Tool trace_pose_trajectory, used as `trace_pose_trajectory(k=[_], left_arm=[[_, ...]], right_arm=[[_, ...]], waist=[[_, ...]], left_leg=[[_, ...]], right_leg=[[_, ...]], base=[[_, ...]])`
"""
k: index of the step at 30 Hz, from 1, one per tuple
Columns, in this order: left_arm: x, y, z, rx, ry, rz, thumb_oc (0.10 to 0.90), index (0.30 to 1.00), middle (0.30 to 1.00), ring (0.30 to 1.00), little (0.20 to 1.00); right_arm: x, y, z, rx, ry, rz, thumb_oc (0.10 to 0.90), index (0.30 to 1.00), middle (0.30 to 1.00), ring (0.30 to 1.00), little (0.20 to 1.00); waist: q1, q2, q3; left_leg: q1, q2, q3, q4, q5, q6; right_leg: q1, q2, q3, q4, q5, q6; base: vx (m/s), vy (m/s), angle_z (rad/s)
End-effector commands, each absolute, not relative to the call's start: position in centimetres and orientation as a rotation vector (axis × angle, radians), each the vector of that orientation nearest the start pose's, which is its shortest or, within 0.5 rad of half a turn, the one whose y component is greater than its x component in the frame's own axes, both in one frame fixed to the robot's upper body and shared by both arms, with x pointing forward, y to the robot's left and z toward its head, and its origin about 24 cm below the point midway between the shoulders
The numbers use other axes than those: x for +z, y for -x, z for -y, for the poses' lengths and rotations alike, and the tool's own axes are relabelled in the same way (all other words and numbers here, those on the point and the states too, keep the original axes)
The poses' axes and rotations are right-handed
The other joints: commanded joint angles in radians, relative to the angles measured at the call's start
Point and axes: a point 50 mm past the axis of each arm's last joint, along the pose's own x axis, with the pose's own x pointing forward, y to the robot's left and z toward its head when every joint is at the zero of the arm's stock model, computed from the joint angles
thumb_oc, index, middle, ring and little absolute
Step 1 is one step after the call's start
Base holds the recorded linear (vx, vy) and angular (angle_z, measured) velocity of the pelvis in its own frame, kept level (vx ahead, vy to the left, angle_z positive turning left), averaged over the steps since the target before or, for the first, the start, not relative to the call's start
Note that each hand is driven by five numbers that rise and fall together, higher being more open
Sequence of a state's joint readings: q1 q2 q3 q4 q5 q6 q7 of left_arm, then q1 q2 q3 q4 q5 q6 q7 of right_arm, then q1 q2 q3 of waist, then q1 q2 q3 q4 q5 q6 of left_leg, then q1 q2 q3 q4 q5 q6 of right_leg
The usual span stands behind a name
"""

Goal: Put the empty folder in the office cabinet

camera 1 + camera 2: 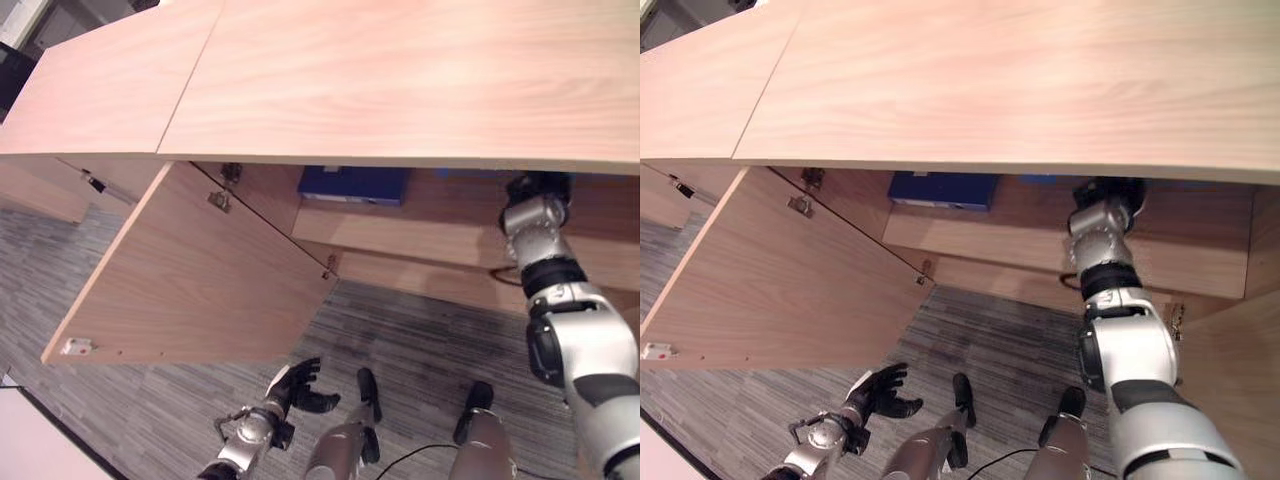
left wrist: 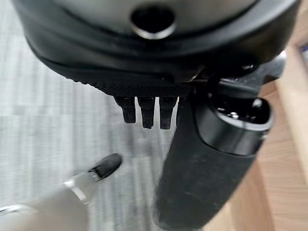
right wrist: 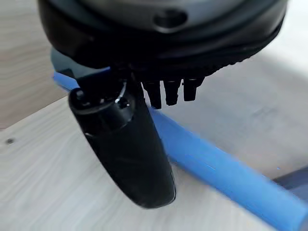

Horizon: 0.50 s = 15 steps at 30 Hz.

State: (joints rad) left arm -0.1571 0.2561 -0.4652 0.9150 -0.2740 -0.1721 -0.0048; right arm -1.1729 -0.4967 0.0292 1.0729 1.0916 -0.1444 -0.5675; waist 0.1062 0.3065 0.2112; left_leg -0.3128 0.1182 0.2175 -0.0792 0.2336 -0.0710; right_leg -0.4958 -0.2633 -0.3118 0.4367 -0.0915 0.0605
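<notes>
The office cabinet [image 1: 400, 80] stands with its left door [image 1: 190, 280] swung open. My right arm reaches in under the cabinet top, and the dark right hand [image 1: 540, 186] is half hidden at the upper shelf. In the right wrist view a bright blue folder edge [image 3: 216, 168] lies on the wooden shelf [image 3: 57, 183], just past the straight thumb and fingers of my right hand [image 3: 125, 144], which do not close on it. A sliver of that blue [image 1: 1035, 180] shows beside the hand. My left hand [image 1: 295, 385] hangs low over the carpet, open and holding nothing.
A dark blue folder [image 1: 352, 185] lies further left on the same shelf. A lower shelf board [image 1: 400, 232] runs beneath it. Grey striped carpet [image 1: 420, 330] spreads in front of the cabinet. A second door edge [image 1: 1230, 370] stands at the right.
</notes>
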Motion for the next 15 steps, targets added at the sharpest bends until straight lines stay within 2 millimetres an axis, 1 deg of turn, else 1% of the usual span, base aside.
trace_pose_trajectory(k=[1, 2, 3, 4, 5, 6, 8, 9, 10, 11, 13, 14, 15], left_arm=[[-10.0, -21.7, -19.7, -0.138, -0.261, -0.656, 0.800, 0.900, 0.900, 0.900, 0.900], [-10.1, -21.5, -19.7, -0.139, -0.258, -0.658, 0.800, 0.900, 0.900, 0.900, 0.900], [-10.1, -21.5, -19.6, -0.143, -0.255, -0.659, 0.800, 0.900, 0.900, 0.900, 0.900], [-10.1, -21.5, -19.6, -0.143, -0.255, -0.657, 0.800, 0.900, 0.900, 0.900, 0.900], [-10.1, -21.5, -19.4, -0.151, -0.254, -0.654, 0.800, 0.900, 0.900, 0.900, 0.900], [-10.1, -21.6, -19.4, -0.151, -0.254, -0.653, 0.800, 0.900, 0.900, 0.900, 0.900], [-10.1, -21.6, -19.4, -0.150, -0.247, -0.652, 0.800, 0.900, 0.900, 0.900, 0.900], [-10.0, -21.7, -19.3, -0.146, -0.241, -0.651, 0.800, 0.900, 0.900, 0.900, 0.900], [-10.0, -21.8, -19.3, -0.143, -0.241, -0.650, 0.800, 0.900, 0.900, 0.900, 0.900], [-10.0, -21.9, -19.2, -0.144, -0.240, -0.653, 0.800, 0.900, 0.900, 0.900, 0.900], [-10.1, -21.9, -19.1, -0.144, -0.241, -0.655, 0.800, 0.900, 0.900, 0.900, 0.900], [-10.1, -21.8, -19.1, -0.144, -0.242, -0.657, 0.800, 0.900, 0.900, 0.900, 0.900], [-10.1, -22.0, -19.1, -0.138, -0.246, -0.658, 0.800, 0.900, 0.900, 0.900, 0.900]], right_arm=[[31.4, -39.8, 26.1, -0.583, -0.657, 0.429, 0.800, 0.900, 0.900, 0.900, 0.900], [31.8, -39.6, 26.4, -0.587, -0.639, 0.441, 0.800, 0.900, 0.900, 0.900, 0.900], [31.8, -39.5, 26.6, -0.596, -0.622, 0.441, 0.800, 0.900, 0.900, 0.900, 0.900], [31.8, -39.5, 26.7, -0.595, -0.622, 0.442, 0.800, 0.900, 0.900, 0.900, 0.900], [31.5, -39.4, 27.4, -0.615, -0.608, 0.441, 0.800, 0.900, 0.900, 0.900, 0.900], [31.5, -39.3, 27.4, -0.614, -0.608, 0.442, 0.800, 0.900, 0.900, 0.900, 0.900], [30.8, -39.3, 28.0, -0.632, -0.597, 0.423, 0.800, 0.900, 0.900, 0.900, 0.900], [30.5, -39.4, 28.2, -0.636, -0.596, 0.413, 0.800, 0.900, 0.900, 0.900, 0.900], [30.1, -39.4, 28.3, -0.642, -0.598, 0.398, 0.800, 0.900, 0.900, 0.900, 0.900], [29.1, -39.5, 28.6, -0.650, -0.617, 0.371, 0.800, 0.900, 0.900, 0.900, 0.900], [27.9, -39.6, 28.9, -0.659, -0.645, 0.338, 0.800, 0.900, 0.900, 0.900, 0.900], [27.8, -39.6, 28.9, -0.659, -0.646, 0.337, 0.800, 0.900, 0.900, 0.900, 0.900], [26.2, -39.8, 29.1, -0.676, -0.680, 0.285, 0.800, 0.900, 0.900, 0.900, 0.900]], waist=[[-0.002, -0.044, 0.037], [0.000, -0.041, 0.036], [-0.001, -0.044, 0.035], [-0.001, -0.042, 0.036], [-0.005, -0.044, 0.036], [-0.004, -0.043, 0.036], [-0.006, -0.043, 0.035], [-0.006, -0.042, 0.035], [-0.007, -0.043, 0.035], [-0.009, -0.045, 0.035], [-0.010, -0.046, 0.036], [-0.011, -0.048, 0.036], [-0.012, -0.050, 0.036]], left_leg=[[0.124, 0.025, 0.001, -0.008, -0.123, -0.117], [0.121, 0.027, 0.000, -0.008, -0.117, -0.115], [0.126, 0.024, 0.000, -0.008, -0.124, -0.116], [0.122, 0.026, 0.000, -0.008, -0.118, -0.115], [0.132, 0.021, -0.003, -0.008, -0.127, -0.114], [0.128, 0.022, -0.003, -0.008, -0.121, -0.113], [0.134, 0.020, -0.003, -0.008, -0.127, -0.114], [0.130, 0.022, -0.003, -0.008, -0.122, -0.112], [0.135, 0.020, -0.003, -0.008, -0.128, -0.114], [0.138, 0.021, -0.003, -0.008, -0.129, -0.112], [0.136, 0.024, -0.003, -0.008, -0.124, -0.110], [0.142, 0.022, -0.003, -0.008, -0.131, -0.111], [0.145, 0.023, -0.004, -0.008, -0.132, -0.111]], right_leg=[[0.114, -0.008, 0.059, -0.132, -0.031, 0.115], [0.115, -0.005, 0.057, -0.140, -0.019, 0.113], [0.120, -0.008, 0.058, -0.137, -0.027, 0.115], [0.118, -0.006, 0.057, -0.141, -0.018, 0.113], [0.125, -0.009, 0.058, -0.133, -0.031, 0.114], [0.124, -0.007, 0.057, -0.138, -0.021, 0.112], [0.129, -0.008, 0.056, -0.134, -0.030, 0.113], [0.128, -0.005, 0.056, -0.138, -0.020, 0.111], [0.130, -0.007, 0.056, -0.134, -0.030, 0.112], [0.131, -0.006, 0.056, -0.130, -0.031, 0.111], [0.129, 0.000, 0.057, -0.132, -0.021, 0.108], [0.132, -0.003, 0.058, -0.126, -0.032, 0.111], [0.134, -0.002, 0.059, -0.124, -0.034, 0.110]], base=[[0.00, 0.000, 0.00], [0.00, 0.000, 0.00], [0.00, 0.000, 0.00], [0.06, -0.014, 0.00], [0.00, 0.000, 0.00], [0.03, -0.013, 0.01], [0.00, 0.000, 0.00], [0.04, -0.007, 0.00], [0.00, 0.000, 0.00], [0.00, 0.000, 0.00], [0.00, 0.000, 0.00], [0.00, 0.000, 0.00], [0.00, 0.000, 0.00]])
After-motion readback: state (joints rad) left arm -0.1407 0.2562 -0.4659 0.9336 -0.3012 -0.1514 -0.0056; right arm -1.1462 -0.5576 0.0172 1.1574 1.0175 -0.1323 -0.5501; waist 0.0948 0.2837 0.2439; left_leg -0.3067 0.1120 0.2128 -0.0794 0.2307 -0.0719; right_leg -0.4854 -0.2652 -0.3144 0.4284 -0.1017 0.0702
